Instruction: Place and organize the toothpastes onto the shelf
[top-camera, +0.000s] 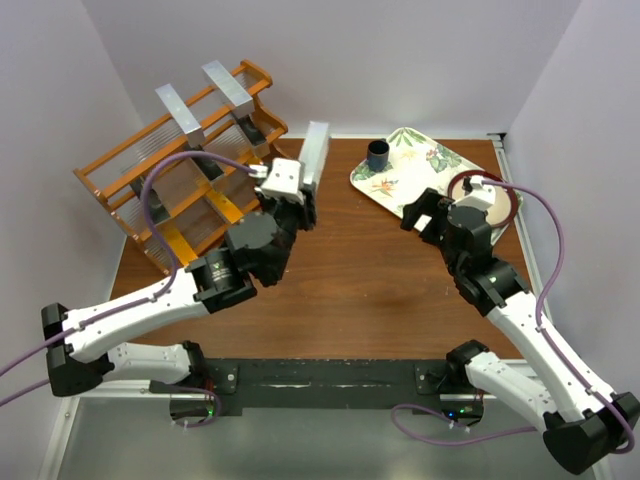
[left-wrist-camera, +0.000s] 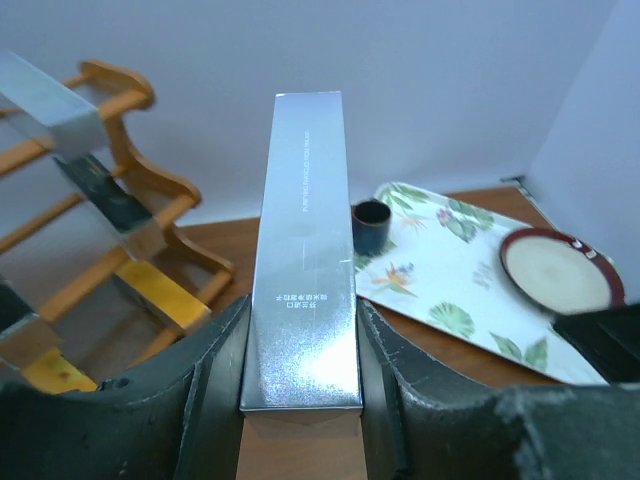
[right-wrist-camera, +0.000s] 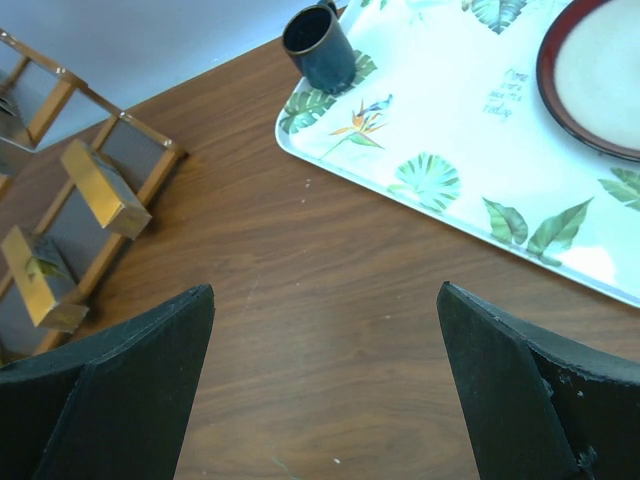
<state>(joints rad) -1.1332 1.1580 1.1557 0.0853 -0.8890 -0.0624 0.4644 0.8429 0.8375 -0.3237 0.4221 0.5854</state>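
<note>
Left fingers are clamped on the near end of a silver carton, lifted off the surface at upper centre, just beside the right end of the shelf. Other cartons lie on its tiers. Right fingers gape wide and empty over bare wood, near the edge of the tray.
</note>
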